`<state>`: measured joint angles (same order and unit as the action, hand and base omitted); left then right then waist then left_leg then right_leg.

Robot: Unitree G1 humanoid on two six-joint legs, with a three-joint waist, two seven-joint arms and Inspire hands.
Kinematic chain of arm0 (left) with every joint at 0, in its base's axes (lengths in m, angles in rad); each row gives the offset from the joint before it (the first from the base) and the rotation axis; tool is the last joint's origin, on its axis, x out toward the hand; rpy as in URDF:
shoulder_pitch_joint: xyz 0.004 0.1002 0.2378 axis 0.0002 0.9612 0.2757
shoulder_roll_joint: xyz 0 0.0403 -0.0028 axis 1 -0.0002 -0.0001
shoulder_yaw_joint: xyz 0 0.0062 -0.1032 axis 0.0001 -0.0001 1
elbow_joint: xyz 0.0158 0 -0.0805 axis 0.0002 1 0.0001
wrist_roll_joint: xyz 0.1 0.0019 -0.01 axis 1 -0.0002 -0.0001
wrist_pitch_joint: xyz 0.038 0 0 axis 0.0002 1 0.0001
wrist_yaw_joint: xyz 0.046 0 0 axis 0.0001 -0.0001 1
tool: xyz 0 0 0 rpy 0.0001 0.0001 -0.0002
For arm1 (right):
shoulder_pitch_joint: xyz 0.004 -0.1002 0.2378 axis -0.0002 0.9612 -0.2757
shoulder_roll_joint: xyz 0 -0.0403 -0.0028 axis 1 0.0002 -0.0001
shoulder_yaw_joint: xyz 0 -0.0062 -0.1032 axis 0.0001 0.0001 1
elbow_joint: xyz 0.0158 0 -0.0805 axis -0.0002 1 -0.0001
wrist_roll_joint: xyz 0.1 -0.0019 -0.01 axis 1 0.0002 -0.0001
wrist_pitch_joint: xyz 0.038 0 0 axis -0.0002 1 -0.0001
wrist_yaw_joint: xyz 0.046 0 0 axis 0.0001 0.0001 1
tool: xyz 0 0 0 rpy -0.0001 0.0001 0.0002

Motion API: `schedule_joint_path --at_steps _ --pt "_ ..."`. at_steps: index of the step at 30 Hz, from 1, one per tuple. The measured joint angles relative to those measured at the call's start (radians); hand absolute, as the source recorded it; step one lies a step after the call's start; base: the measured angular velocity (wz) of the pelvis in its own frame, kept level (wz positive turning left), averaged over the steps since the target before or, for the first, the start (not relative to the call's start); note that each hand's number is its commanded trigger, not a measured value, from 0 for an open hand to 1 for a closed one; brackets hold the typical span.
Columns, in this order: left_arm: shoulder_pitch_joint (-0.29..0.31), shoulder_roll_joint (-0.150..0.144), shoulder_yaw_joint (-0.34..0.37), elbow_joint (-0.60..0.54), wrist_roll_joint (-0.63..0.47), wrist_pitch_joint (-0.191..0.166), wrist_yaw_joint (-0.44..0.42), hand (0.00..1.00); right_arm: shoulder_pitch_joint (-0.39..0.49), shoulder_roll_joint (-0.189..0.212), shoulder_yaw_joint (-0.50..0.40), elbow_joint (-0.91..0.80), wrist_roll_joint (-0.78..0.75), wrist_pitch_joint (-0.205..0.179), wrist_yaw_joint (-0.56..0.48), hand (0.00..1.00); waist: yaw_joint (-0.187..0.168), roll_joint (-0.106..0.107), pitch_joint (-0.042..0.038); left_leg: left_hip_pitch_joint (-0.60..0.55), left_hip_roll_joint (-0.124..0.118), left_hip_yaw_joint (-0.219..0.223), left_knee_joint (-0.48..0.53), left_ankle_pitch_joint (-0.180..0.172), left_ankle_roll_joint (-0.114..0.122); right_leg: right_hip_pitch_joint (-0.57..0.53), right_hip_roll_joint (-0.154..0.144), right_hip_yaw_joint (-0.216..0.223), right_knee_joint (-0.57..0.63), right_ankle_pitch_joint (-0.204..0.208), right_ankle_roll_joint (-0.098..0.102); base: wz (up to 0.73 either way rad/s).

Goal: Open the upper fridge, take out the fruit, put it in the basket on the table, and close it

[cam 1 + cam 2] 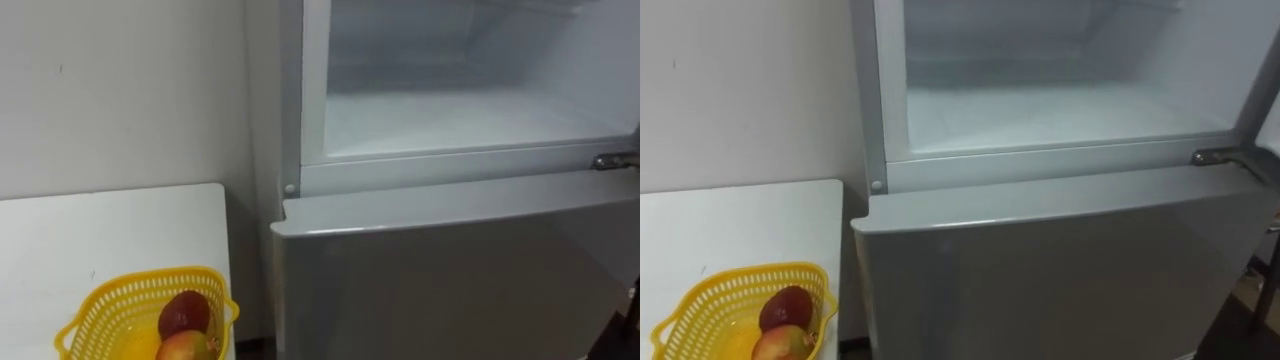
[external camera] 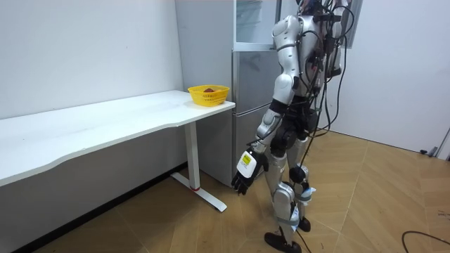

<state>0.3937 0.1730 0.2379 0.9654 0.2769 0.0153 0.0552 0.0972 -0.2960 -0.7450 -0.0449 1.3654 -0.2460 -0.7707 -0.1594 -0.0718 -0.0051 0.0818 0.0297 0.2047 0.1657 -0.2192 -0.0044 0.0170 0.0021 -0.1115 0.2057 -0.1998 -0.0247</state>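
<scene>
The upper fridge compartment (image 1: 470,110) stands open in front of me, and its white inside and shelf floor are bare. Below it the grey lower door (image 1: 450,280) is closed. In the room view I stand close before the fridge (image 2: 249,70). My left hand (image 2: 242,177) hangs low beside my thigh with relaxed fingers and holds nothing.
A white table (image 1: 100,230) adjoins the fridge on my left. At its near corner sits a yellow basket (image 1: 120,295) with a dark red fruit (image 1: 184,312) and a red-yellow fruit (image 1: 183,347). A metal hinge (image 1: 612,160) juts out at the compartment's right edge.
</scene>
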Motion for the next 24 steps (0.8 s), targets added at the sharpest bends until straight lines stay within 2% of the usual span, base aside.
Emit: schedule_joint_path --at_steps 2,4,6,11,17,24 --pt "-0.003 -0.004 0.007 0.000 0.001 -0.004 -0.001 0.00 -0.006 -0.003 -0.005 -0.027 0.000 -0.007 0.015 0.00 0.000 0.000 -0.0001 0.001 0.000 0.000 0.000 0.000 0.000 0.002 0.001 0.001 0.001 0.000 0.000 0.00" --pt "-0.004 -0.008 0.015 0.000 0.000 -0.024 -0.006 0.00 -0.008 -0.006 -0.025 -0.078 0.005 -0.010 0.036 0.00 -0.001 0.000 -0.0001 -0.001 0.000 -0.001 0.000 0.000 0.000 0.001 0.000 0.000 -0.001 0.000 0.000 0.00" --pt "-0.005 -0.008 0.020 0.000 0.001 -0.026 -0.007 0.00 -0.006 -0.007 -0.027 -0.114 -0.001 -0.022 0.066 0.00 0.000 -0.001 -0.0001 0.001 0.000 -0.001 0.000 0.000 0.000 0.001 0.000 0.000 -0.001 0.000 0.000 0.00" --pt "-0.011 -0.010 0.024 0.031 0.001 -0.043 -0.007 0.00 -0.004 -0.007 -0.024 -0.131 -0.022 -0.022 0.107 0.00 0.007 0.008 0.0005 0.014 -0.001 0.000 0.000 0.000 0.000 0.003 -0.002 -0.003 0.001 0.000 0.000 -0.03" --pt "-0.015 -0.023 0.024 0.051 0.000 -0.045 -0.006 0.00 -0.004 -0.006 -0.003 -0.170 -0.044 -0.024 0.147 0.00 0.022 0.019 0.0047 0.015 -0.001 -0.007 0.000 0.000 0.000 -0.002 -0.002 -0.001 0.015 -0.003 -0.002 -0.01" --pt "-0.013 -0.030 0.053 0.051 0.020 -0.070 -0.031 0.00 -0.004 -0.006 0.052 -0.175 -0.217 -0.023 0.194 0.00 0.032 0.019 0.0047 0.019 -0.001 -0.011 0.001 0.000 0.000 -0.001 -0.001 -0.002 0.017 -0.003 -0.002 0.01"
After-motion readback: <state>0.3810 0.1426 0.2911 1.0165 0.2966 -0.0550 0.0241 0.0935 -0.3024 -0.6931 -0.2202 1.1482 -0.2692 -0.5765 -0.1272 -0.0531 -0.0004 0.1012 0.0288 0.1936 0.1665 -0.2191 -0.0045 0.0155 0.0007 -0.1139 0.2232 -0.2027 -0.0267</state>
